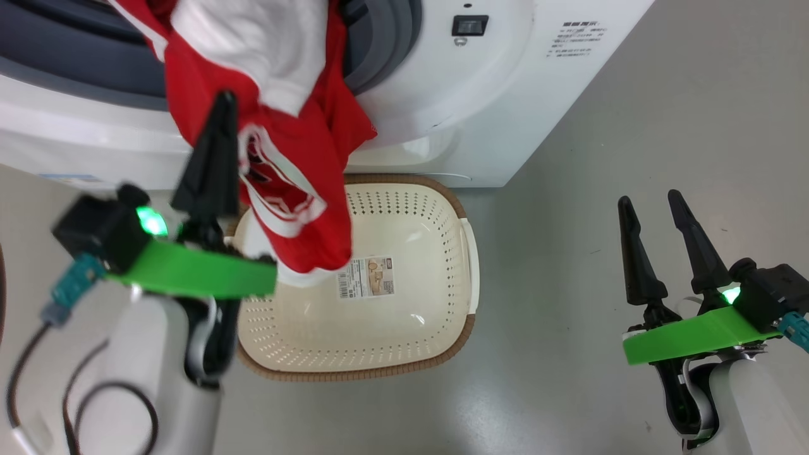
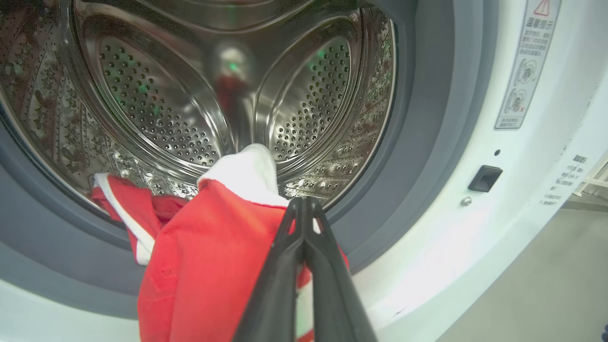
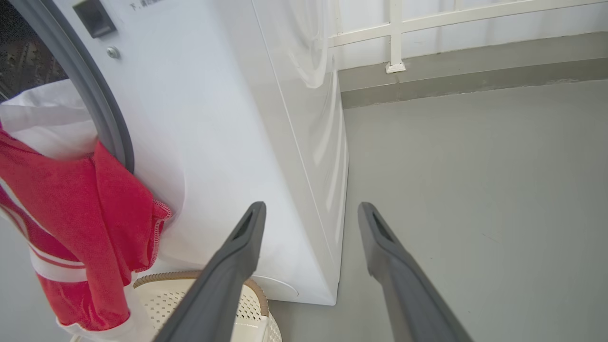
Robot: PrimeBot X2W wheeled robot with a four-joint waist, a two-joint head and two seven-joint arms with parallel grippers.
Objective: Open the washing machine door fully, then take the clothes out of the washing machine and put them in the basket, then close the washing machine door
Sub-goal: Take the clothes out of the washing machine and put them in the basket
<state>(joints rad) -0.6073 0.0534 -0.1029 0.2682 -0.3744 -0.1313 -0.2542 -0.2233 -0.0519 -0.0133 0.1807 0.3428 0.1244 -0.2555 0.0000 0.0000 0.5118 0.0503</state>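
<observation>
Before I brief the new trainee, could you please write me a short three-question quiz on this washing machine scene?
1. True or false: the right hand is shut on the clothes.
2. Where does the basket stand? A) on the floor, in front of the washing machine; B) on top of it; C) behind it.
3. Short answer: are the clothes wholly out of the drum?
Key: 1. False: it is open and apart from them; the left hand grips them. 2. A. 3. No: part lies inside the drum's mouth.
</observation>
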